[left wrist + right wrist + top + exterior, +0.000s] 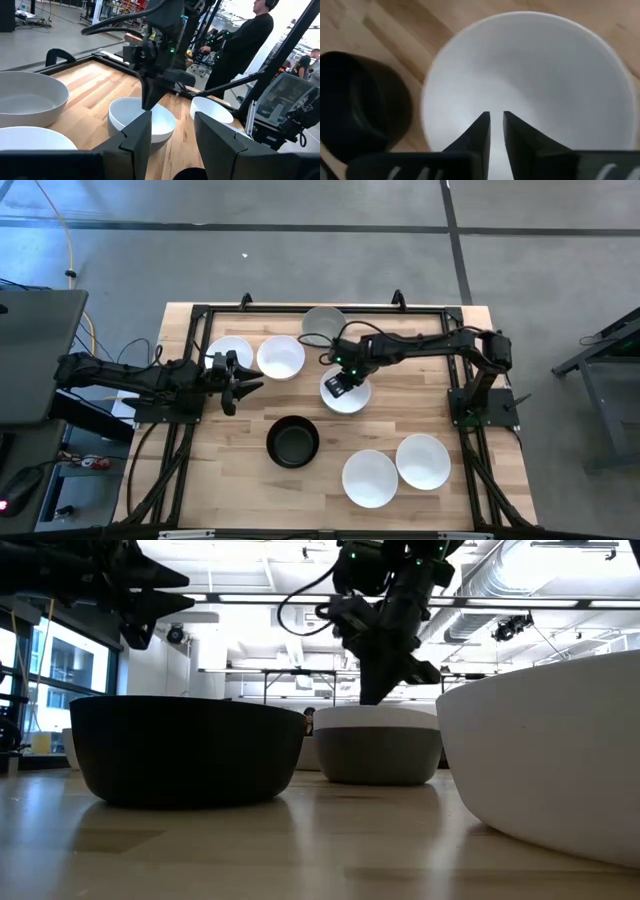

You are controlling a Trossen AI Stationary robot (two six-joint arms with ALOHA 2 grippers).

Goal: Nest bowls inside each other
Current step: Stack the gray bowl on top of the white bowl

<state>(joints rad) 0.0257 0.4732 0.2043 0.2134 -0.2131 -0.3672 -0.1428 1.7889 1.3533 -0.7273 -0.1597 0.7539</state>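
Observation:
In the high view seven bowls stand on their bases. Two white ones (pixel 229 352) (pixel 281 357) are far left and a grey one (pixel 324 323) sits at the far edge. A white bowl (pixel 350 400) is in the middle, a black one (pixel 293 442) nearer, and two white ones (pixel 371 477) (pixel 423 461) near right. My right gripper (pixel 343 385) hangs over the middle white bowl (pixel 530 75). Its fingers, shut to a thin slit (pixel 496 117), point down into the hollow. My left gripper (pixel 240 380) hovers open beside the far-left bowls. My right gripper comes from above into the hollow of the middle white bowl (pixel 142 122). In the low view its tips (pixel 372 695) reach rim height. I cannot tell whether they touch the bowl's inner wall. The bowl stands upright on the table.
A black frame (pixel 300 308) runs round the wooden table top. Bare wood lies between the black bowl and the left arm. A grey slab-like stand sits off the table's left. A person in dark clothes (pixel 245 45) stands beyond the table's right side.

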